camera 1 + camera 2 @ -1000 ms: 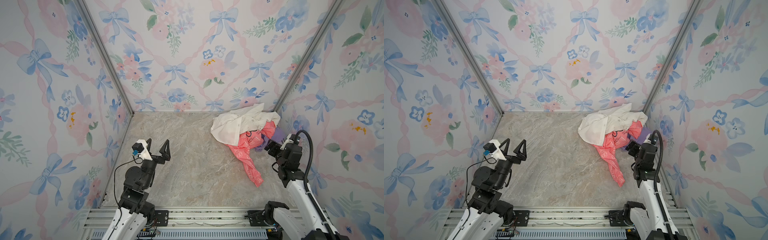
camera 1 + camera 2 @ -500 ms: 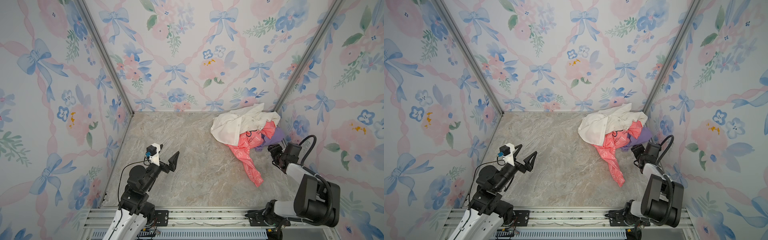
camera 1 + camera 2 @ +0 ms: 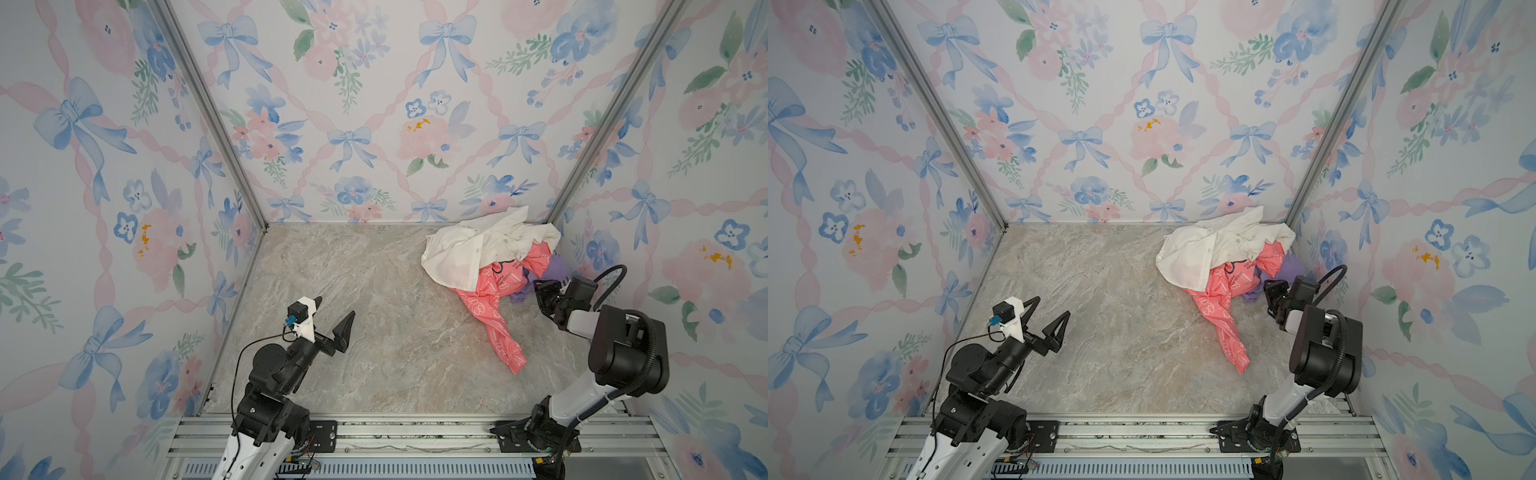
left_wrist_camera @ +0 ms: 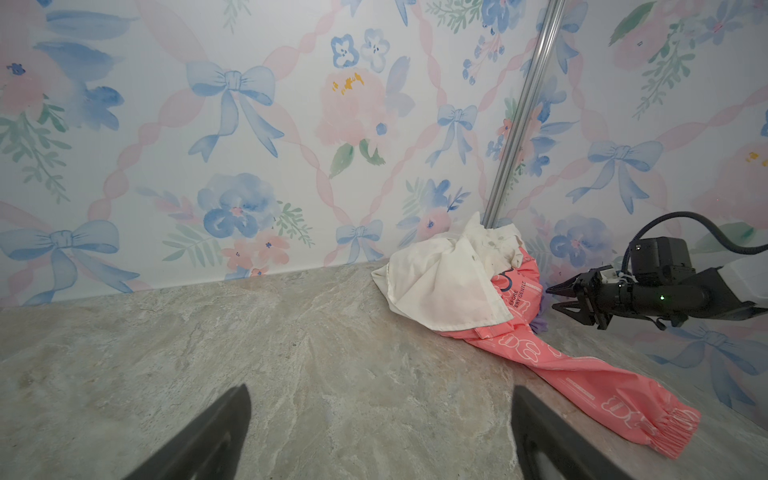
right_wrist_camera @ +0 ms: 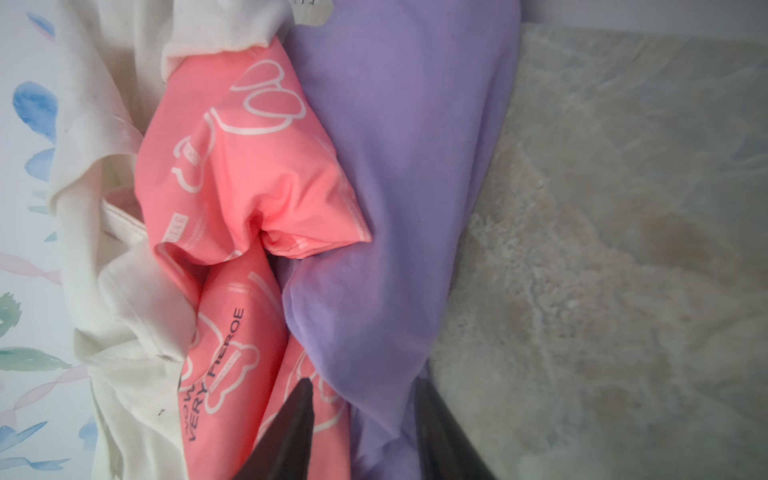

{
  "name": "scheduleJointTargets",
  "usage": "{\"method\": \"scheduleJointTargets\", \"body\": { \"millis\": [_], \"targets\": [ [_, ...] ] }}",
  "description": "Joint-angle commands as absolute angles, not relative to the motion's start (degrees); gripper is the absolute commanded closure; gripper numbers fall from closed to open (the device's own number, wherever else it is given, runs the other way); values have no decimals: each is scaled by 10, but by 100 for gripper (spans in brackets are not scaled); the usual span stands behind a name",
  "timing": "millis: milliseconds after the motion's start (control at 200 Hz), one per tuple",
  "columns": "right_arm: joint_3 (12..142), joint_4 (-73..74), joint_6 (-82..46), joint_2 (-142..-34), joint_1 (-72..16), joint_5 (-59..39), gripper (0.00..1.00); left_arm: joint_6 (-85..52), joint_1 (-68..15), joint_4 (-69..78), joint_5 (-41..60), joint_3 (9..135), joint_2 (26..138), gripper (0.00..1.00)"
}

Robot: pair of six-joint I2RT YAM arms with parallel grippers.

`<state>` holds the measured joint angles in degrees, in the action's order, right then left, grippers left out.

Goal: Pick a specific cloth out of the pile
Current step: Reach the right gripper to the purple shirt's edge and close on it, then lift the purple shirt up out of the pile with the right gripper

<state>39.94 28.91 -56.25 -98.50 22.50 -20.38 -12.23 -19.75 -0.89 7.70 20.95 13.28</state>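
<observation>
**Tabletop** (image 3: 374, 299): marbled, it carries the pile (image 3: 490, 266) at its 2 o'clock corner in both top views. Within the pile we see three garments.

- The cream-white shirt (image 3: 461, 253) lies uppermost.
- The coral-pink garment (image 3: 498, 324) trails a sleeve toward 6 o'clock.
- The cloth (image 3: 559, 268), lavender, is mostly buried and shows only at the pile's 4 o'clock edge.

**Risk:** we judge a shared pinch the likeliest fault. One finger of the right gripper (image 5: 363, 382) lies over coral fabric. A pull could therefore drag that garment along, and the shirt above it. A shallow bite on the soft knit could also slip.

**Fingers:** the right fingers (image 5: 436, 424) stand part-open and straddle a lavender fold. We cannot tell whether they press it. The left gripper (image 3: 334, 307), at 8 o'clock, has its fingers spread wide, holding and touching nothing.
</observation>
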Motion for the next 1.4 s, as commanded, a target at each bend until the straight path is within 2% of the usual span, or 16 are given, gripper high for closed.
{"method": "scheduleJointTargets", "body": {
  "millis": [0,175,295,405,445,515,615,1005,1200,1395],
  "targets": [
    [428,285,-571,-1002,228,-206,57,-129,-200,-14,66,203,134,2],
    [452,259,-559,-1030,225,-197,60,-129,-200,-14,51,203,144,2],
    [454,269,-561,-1046,225,-202,77,-129,-199,-15,40,202,140,2],
    [452,284,-570,-1058,225,-207,82,-130,-199,-16,41,201,136,2],
    [452,290,-575,-1062,227,-210,89,-131,-199,-15,41,201,135,2],
    [453,299,-583,-1064,227,-216,96,-131,-199,-15,41,201,131,2],
    [448,311,-591,-1055,225,-223,100,-132,-199,-16,36,200,125,2],
    [429,304,-609,-914,213,-196,100,-131,-199,-17,31,199,121,2],
    [480,225,-572,-839,187,-168,100,-131,-199,-18,29,200,118,2],
    [541,189,-564,-809,174,-169,100,-131,-199,-18,31,200,117,2]
  ]
}}
